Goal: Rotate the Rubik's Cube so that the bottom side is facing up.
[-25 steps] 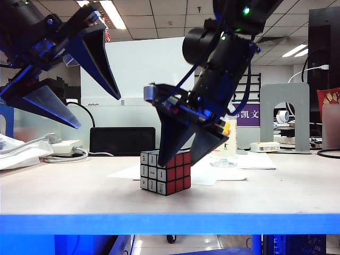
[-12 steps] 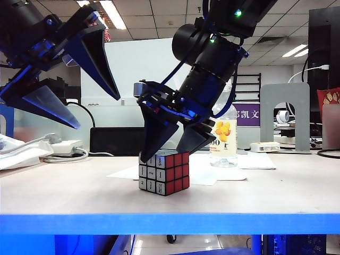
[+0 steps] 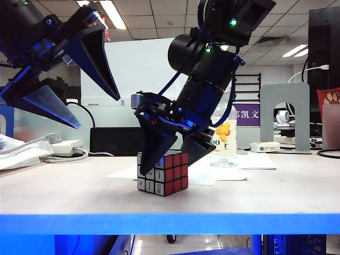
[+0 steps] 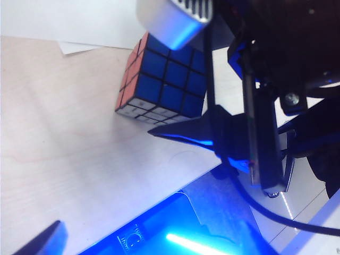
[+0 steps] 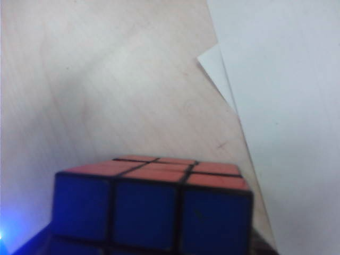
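Rubik's Cube (image 3: 163, 179) partly masked in the exterior view by the jaws of the right gripper (image 3: 171, 150) in front of its top edge; contact there impossible to judge. Cut off by the frame edge in the right wrist view, only blue and red faces showing, own jaws barely in frame. Left gripper (image 3: 79, 87) clipped at the exterior frame's edge. Bottle (image 3: 224, 139) mostly hidden behind the right arm, label print too small to read.
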`<state>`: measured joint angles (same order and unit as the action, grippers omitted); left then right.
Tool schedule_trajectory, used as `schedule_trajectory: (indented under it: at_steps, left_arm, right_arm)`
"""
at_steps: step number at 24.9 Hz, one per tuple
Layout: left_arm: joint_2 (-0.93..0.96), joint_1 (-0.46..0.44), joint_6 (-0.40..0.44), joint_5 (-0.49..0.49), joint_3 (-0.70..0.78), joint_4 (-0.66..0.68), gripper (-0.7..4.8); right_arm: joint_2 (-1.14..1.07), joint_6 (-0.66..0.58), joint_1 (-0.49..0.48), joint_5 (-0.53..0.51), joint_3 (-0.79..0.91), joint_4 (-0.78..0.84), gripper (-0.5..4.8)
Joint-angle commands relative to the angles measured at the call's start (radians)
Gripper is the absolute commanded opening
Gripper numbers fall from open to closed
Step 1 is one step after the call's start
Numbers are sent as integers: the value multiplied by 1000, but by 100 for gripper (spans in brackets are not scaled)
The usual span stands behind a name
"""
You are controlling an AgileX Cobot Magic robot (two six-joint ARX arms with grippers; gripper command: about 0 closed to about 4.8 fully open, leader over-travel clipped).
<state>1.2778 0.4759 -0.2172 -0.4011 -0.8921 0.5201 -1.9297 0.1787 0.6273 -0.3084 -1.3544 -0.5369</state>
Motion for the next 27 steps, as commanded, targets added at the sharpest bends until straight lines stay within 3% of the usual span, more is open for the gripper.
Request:
schedule_trajectory:
  at_steps: [1,2,13,16,27]
  left_arm:
    - [-2,0,9,-3,-3,-3,427]
    - [-2,0,9,-3,-3,-3,427]
    - [-2,0,61,27,-3,-5,428]
    - [-3,-10,88,59,-3,-5,427]
    - [-8,-190,48,10,-3,-14,427]
  right_arm:
    - [3,-3,3,1,-3,7,296]
    - [3,-3,3,1,-3,7,270]
    - [4,-25,-1,-12,-4,-42,270]
    - [4,-49,-12,-73,-4,-71,270]
    - [56,-269,-81,-254,-4,35,270]
